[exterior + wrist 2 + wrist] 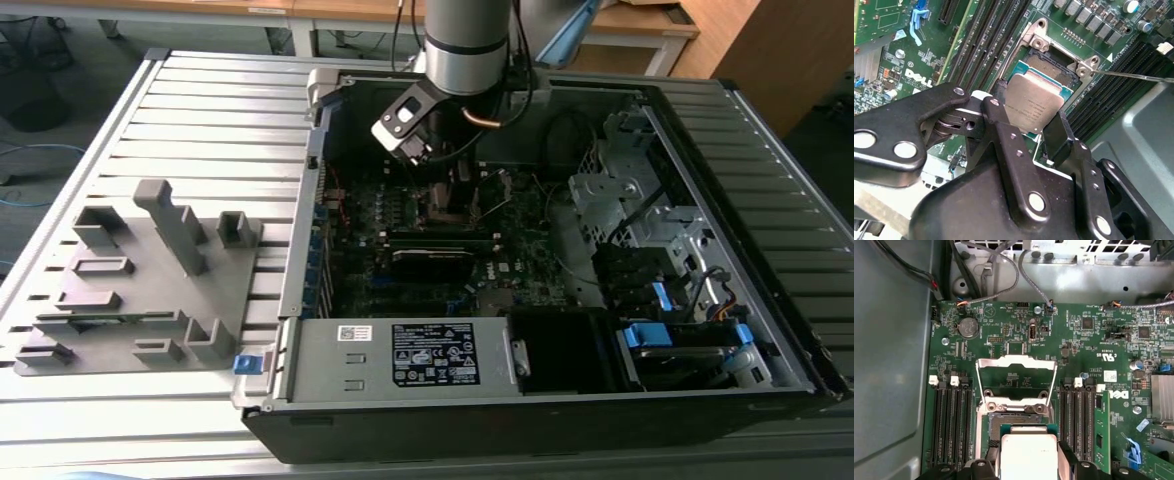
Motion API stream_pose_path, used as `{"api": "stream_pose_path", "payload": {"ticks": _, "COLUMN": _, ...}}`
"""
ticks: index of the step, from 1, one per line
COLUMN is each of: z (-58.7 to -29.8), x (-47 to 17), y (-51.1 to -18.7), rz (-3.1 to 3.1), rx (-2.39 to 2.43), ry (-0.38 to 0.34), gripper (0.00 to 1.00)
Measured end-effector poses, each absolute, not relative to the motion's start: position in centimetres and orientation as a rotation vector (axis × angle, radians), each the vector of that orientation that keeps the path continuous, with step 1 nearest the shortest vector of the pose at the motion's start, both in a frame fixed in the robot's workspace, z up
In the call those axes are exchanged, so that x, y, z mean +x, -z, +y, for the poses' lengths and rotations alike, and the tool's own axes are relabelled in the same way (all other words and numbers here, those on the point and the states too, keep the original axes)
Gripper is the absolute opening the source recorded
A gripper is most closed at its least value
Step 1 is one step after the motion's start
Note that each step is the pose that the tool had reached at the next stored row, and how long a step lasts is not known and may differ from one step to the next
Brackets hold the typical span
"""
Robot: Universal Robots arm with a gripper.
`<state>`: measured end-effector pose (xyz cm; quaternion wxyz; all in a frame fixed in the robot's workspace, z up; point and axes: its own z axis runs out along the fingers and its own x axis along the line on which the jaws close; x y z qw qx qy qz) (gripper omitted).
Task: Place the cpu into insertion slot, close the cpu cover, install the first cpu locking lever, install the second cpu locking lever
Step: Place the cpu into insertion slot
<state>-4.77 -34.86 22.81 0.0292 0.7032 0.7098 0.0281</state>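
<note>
Cpu (1034, 106) between fingers (1056, 134), seemingly above slot (1048, 64)

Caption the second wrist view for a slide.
Gripper holding the cpu over the open insertion slot.

You're in a robotics lab or electronics workshop. Below the pincer (451, 190) an opened desktop computer case (534, 415) bares its green motherboard (1004, 335). The case sits on a slatted aluminium bench (214, 100). A grey fixture block (147, 270) stands well to the exterior view's left of the pincer, with wooden desks (360, 10) beyond.
</note>
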Motion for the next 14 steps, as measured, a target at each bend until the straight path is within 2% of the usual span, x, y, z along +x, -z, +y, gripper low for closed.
{"api": "stream_pose_path", "payload": {"ticks": 14, "z": -34.86, "x": -4.8, "y": -22.38, "rz": 2.195, "rx": 2.175, "ry": -0.1, "gripper": 0.54}}
